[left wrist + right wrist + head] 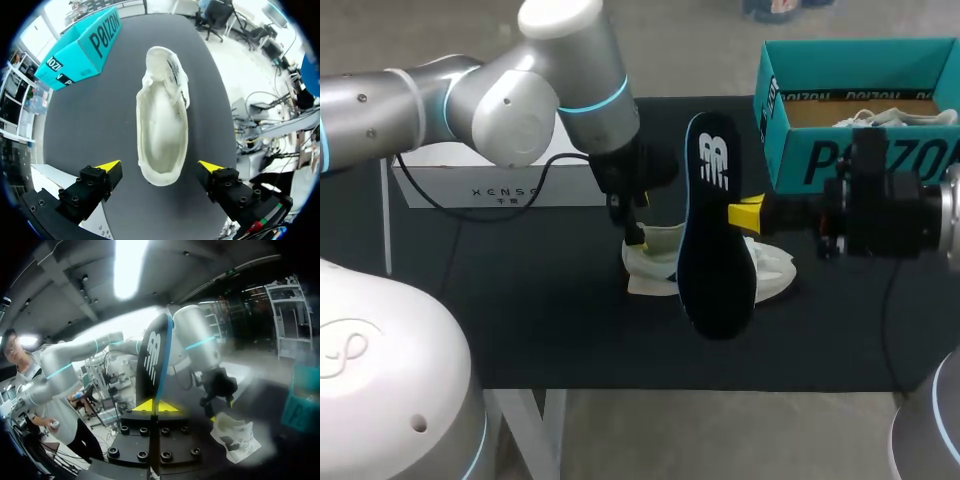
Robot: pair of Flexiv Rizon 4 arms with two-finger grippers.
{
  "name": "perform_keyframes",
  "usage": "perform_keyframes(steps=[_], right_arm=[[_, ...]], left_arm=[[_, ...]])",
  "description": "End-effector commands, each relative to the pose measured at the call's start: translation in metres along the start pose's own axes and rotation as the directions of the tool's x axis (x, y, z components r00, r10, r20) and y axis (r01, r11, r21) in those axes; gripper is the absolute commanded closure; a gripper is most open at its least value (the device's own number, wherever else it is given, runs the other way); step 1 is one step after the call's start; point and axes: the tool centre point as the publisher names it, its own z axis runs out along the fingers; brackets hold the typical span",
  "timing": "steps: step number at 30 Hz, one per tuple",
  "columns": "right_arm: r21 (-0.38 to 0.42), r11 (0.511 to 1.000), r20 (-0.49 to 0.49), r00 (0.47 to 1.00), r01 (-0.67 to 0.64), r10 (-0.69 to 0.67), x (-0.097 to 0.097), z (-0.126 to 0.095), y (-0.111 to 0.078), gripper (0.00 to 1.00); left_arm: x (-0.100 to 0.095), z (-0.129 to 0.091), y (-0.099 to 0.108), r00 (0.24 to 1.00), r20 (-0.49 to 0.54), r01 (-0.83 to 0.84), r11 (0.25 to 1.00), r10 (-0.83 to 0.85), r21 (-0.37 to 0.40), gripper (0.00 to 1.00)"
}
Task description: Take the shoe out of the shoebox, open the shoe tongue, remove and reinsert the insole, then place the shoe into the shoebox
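Above the matte black table (540, 320), flat dark insole (712, 240) pinched in right hand (745, 213); left hand (160, 166) spread over pale hollow shoe (162, 125).

Head looks down from behind; wrists (left downward, right sideways) sit close, sharing the shoe (162, 125).

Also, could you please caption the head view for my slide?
The right gripper holds the dark insole upright, clear of the white shoe, with the open left gripper above it.

Left arm (510, 95) was silver-white, rounded; cyan joint rings, black cable. Left hand (160, 167), right hand (156, 406) were black, blocky, screw-studded, yellow-tipped.
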Motion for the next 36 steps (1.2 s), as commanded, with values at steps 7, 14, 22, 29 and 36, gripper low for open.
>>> perform_keyframes(steps=[7, 14, 22, 29, 36], right_arm=[[-0.003, 1.0, 0.113, 0.994, 0.0, 0.001, 0.026, 0.002, 0.005, 1.0], [-0.003, 1.0, 0.113, 0.994, 0.0, 0.001, 0.026, 0.002, 0.005, 1.0], [-0.003, 1.0, 0.113, 0.994, 0.0, 0.001, 0.026, 0.002, 0.005, 1.0], [-0.003, 1.0, 0.113, 0.994, 0.0, 0.001, 0.026, 0.002, 0.005, 1.0], [-0.003, 1.0, 0.113, 0.994, 0.0, 0.001, 0.026, 0.002, 0.005, 1.0]], left_arm=[[-0.007, 0.012, -0.009, 1.0, 0.008, 0.005, 0.999, -0.005, -0.048, 0.0], [-0.016, 0.011, -0.023, 0.999, 0.039, -0.018, 0.997, 0.021, -0.072, 0.0], [-0.044, 0.036, -0.043, 0.997, 0.064, -0.028, 0.998, 0.032, -0.064, 0.0], [-0.056, 0.06, -0.053, 0.997, 0.033, -0.071, 0.996, 0.073, -0.05, 0.0], [-0.052, 0.074, -0.066, 0.994, -0.008, -0.111, 0.992, 0.111, -0.055, 1.0]])
